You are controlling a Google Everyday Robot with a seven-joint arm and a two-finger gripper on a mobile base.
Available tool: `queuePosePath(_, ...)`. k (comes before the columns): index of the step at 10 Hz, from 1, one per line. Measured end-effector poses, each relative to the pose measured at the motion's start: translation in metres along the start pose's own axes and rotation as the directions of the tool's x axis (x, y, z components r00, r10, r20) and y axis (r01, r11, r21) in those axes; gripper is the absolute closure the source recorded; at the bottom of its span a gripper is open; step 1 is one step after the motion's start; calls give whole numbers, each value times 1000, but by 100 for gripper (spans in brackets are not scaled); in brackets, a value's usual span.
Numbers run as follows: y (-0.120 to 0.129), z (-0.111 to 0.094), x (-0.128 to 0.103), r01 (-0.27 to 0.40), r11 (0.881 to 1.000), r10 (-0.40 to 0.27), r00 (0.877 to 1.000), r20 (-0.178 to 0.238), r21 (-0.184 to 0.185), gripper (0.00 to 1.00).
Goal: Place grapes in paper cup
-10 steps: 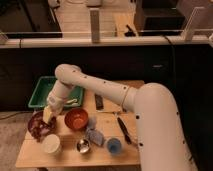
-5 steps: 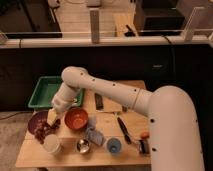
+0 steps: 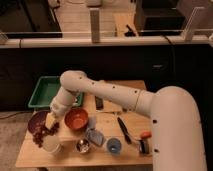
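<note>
Where the white arm (image 3: 107, 92) bends down over the left side of the worktop (image 3: 100, 159), the gripper (image 3: 50, 121) hangs low between the purple bowl (image 3: 34, 120) and the orange bowl (image 3: 76, 119). Its fingers are clenched. The grapes (image 3: 42, 133) sit directly under its tip, touching or nearly touching it; whether they are actually gripped cannot be told. They lie at the near edge of the purple bowl, just above and left of the paper cup (image 3: 51, 145), and are not inside the cup. The cup stands upright near the front left edge of the worktop.

Other items noted: a green tray (image 3: 45, 90) at the back left, partly hidden by the arm; a steel cup (image 3: 82, 145) just right of the paper cup; a blue cup (image 3: 114, 146) further right; a dark utensil (image 3: 123, 130) lying beside the arm.
</note>
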Motion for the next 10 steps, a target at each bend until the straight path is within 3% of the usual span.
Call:
queuePosePath(4,-11,-1,-6,-7,1000,7,1000,-15,6,100)
queuePosePath(8,-19,0,-14,-13,999,16,997,-69,50,99)
queuePosePath(10,-18,0,-19,-21,998,26,994,-103,58,84)
